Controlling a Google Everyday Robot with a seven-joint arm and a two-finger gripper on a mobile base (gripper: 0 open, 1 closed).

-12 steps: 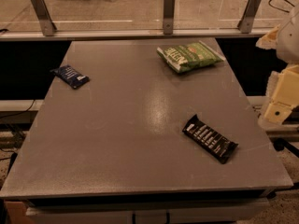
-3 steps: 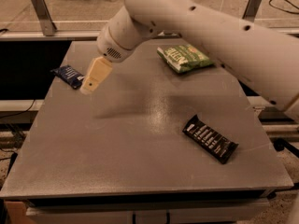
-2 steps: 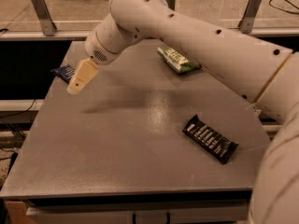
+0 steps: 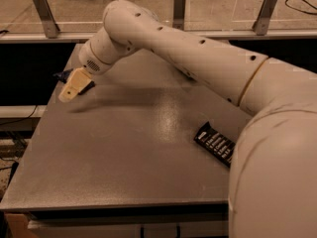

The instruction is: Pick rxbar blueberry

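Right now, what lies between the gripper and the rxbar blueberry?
Nothing shows between them. In the camera view the gripper, at the far left edge of the table, overlaps the rxbar blueberry, covering its middle.

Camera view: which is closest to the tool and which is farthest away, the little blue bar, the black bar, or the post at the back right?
1. rxbar blueberry: back left of the table, peeking out from under the tool.
2. black bar: front right of the table.
3. right post: past the table's far right corner.
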